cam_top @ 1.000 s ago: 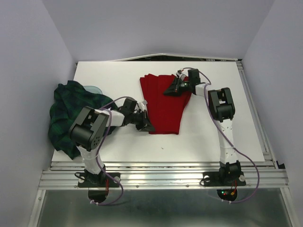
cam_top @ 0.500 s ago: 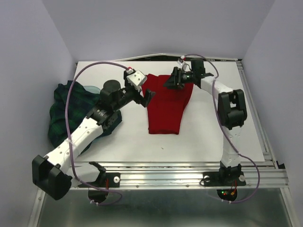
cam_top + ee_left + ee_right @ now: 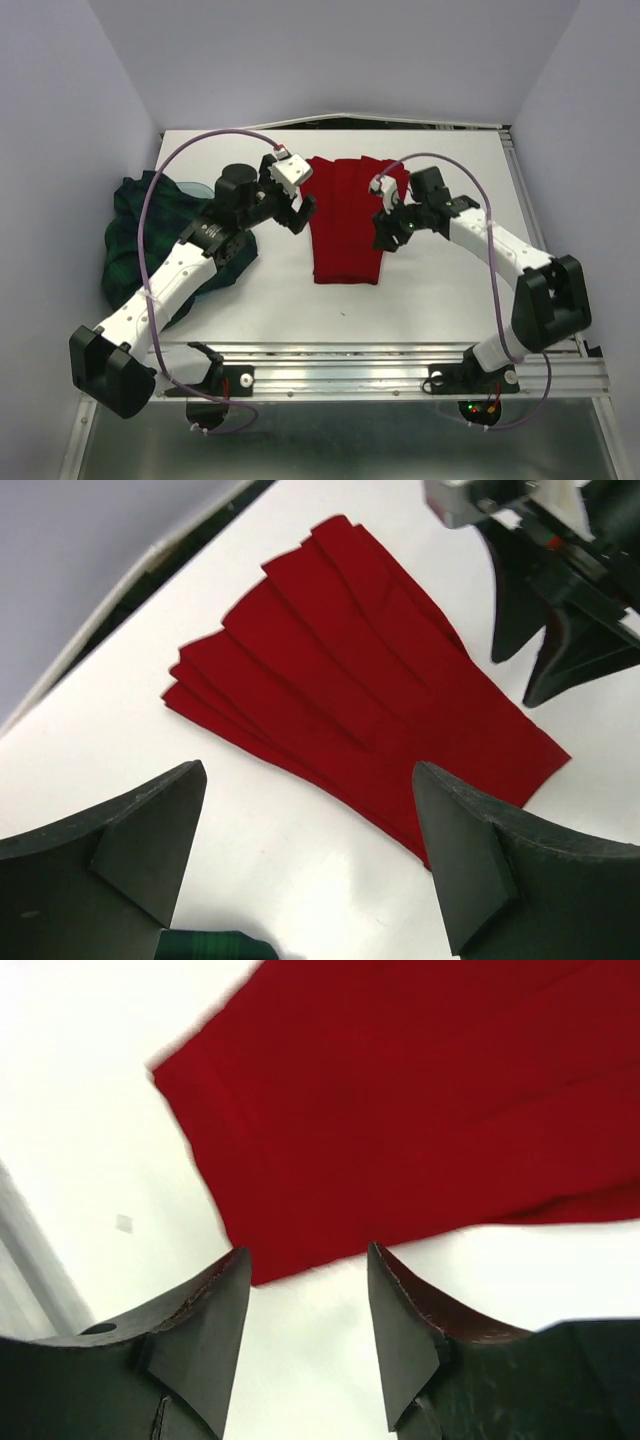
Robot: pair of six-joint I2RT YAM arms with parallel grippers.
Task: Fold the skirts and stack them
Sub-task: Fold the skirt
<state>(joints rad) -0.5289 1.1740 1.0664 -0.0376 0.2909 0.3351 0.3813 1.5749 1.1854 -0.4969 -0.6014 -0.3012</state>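
Note:
The red skirt lies folded flat on the middle of the white table, its pleats showing in the left wrist view. The dark green plaid skirt is crumpled at the table's left edge. My left gripper hovers just off the red skirt's left edge, open and empty. My right gripper stands off the skirt's right edge, open, with only table between its fingers. The red skirt's corner lies just beyond them.
A pale round thing peeks out behind the plaid skirt. Lilac walls close in the left, right and back. A metal rail runs along the near edge by the arm bases.
The left arm rose from the red skirt's near-left corner and its gripper opened. The right gripper left the skirt's far end and came toward me along its right edge.

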